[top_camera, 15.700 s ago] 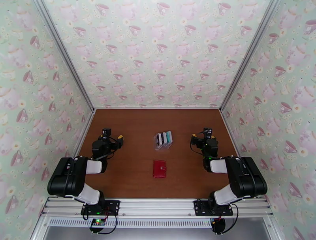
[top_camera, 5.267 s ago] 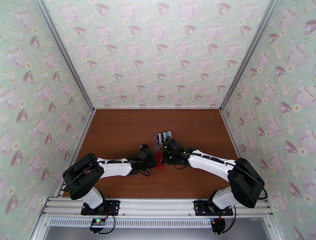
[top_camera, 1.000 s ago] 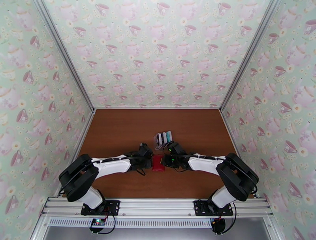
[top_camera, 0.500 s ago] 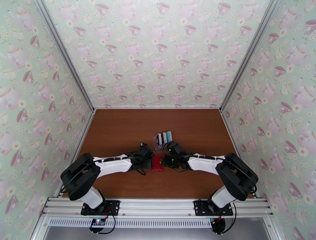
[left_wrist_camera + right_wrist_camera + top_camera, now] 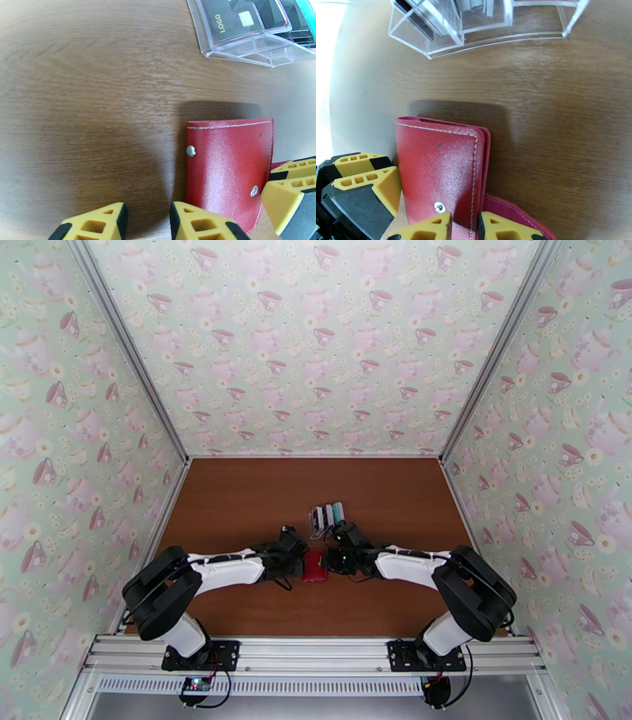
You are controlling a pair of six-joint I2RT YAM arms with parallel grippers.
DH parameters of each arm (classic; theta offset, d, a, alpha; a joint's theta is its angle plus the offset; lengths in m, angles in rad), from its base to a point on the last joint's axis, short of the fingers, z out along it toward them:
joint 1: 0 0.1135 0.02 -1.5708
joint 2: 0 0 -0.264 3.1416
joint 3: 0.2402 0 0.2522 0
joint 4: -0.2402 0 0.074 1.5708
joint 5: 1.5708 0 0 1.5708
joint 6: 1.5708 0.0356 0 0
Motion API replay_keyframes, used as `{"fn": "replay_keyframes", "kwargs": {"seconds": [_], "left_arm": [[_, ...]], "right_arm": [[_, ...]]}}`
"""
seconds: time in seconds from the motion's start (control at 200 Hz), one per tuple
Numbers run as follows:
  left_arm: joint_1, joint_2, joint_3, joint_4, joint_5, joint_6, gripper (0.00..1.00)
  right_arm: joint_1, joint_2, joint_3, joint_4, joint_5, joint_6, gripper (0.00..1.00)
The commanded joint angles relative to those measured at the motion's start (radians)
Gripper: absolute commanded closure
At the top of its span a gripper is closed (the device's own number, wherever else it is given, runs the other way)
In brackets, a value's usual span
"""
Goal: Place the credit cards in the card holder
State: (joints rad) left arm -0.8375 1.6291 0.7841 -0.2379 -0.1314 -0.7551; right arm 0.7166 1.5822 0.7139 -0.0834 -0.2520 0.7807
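While it is folded: card holder (image 5: 438,165) red | white stitching | silver studs

The left gripper (image 5: 300,564) and right gripper (image 5: 332,562) are crowding both sides of the red leather-like folding wallet (image 5: 315,567). A clear plastic slotted stand (image 5: 325,522) is blocking just behind it. The brown wooden table (image 5: 237,500) is lying free elsewhere.

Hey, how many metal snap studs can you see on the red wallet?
2 in the left wrist view: one stud at the card holder's left edge, another near its lower right corner. More may be hidden inside the fold.
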Motion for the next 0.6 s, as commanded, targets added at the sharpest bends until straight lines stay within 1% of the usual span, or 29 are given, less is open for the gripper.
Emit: {"fn": "replay_keyframes", "kwargs": {"seconds": [0.0, 0.351, 0.591], "left_arm": [[-0.008, 0.051, -0.002, -0.027, 0.020, -0.005, 0.63], [0.003, 0.067, 0.009, -0.031, 0.027, 0.004, 0.63], [0.024, 0.078, 0.010, -0.022, 0.042, 0.017, 0.63]], "right_arm": [[-0.002, -0.033, 0.032, -0.015, -0.031, -0.003, 0.75], [-0.003, -0.078, 0.042, -0.002, -0.076, 0.028, 0.74], [-0.002, -0.070, 0.059, 0.030, -0.111, 0.047, 0.72]]}}
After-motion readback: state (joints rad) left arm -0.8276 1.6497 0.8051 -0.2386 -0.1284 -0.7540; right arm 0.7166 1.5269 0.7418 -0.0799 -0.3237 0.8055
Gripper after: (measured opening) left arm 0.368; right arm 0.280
